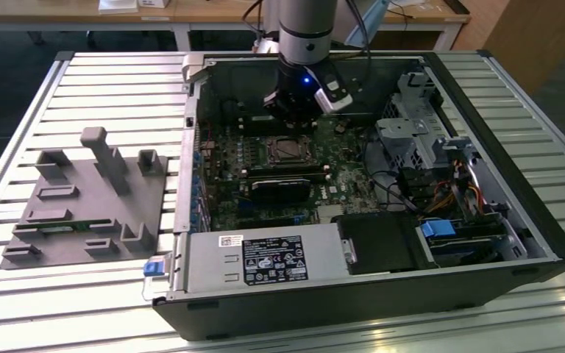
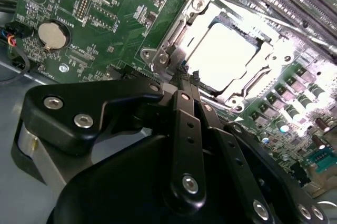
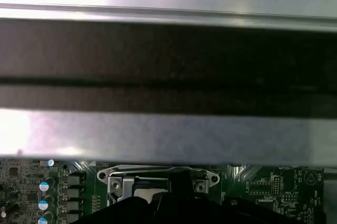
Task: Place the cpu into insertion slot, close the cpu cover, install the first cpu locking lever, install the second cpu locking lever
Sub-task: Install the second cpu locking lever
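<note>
Cpu [image 2: 224,56], a bright square top, sits in its socket framed by the silvery cover [image 2: 181,34], which lies flat around it. Both lie just beyond the end effector [image 2: 184,79] tip. Its fingers are pressed together at the cover's near edge, holding nothing.

cpu [image 2: 225,51] seated flat, cpu cover [image 2: 176,34] closed

Open computer case [image 1: 518,220] on slatted table [image 1: 115,73], grey fixture block [image 1: 86,206], coin battery [image 2: 54,34]
</note>
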Controlling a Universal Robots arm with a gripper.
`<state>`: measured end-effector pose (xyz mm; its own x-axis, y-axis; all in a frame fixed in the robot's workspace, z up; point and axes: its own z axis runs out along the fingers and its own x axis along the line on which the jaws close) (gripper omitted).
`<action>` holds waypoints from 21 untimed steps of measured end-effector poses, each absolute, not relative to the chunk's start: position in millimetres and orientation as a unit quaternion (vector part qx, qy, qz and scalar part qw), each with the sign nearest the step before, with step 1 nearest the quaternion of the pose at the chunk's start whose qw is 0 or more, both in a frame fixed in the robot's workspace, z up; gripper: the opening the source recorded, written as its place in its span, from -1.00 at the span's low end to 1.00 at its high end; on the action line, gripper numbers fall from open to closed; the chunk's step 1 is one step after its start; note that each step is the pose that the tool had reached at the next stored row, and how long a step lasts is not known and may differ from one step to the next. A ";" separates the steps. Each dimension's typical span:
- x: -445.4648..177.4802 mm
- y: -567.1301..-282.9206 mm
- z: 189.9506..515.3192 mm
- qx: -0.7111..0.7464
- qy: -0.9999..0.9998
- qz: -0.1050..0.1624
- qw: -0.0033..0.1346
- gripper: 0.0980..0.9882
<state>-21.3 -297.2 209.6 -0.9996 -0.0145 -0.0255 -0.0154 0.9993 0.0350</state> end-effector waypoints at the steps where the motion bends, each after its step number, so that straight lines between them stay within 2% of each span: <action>1: -21.3 -298.2 209.6 -0.007 1.000 0.018 0.013 -0.96; 9: -21.3 -304.4 211.2 -0.007 1.000 0.017 0.013 -0.96; 16: -21.3 -304.5 233.5 -0.007 1.000 0.018 0.013 -0.96; 21: -21.3 -307.0 236.5 -0.007 1.000 0.018 0.013 -0.96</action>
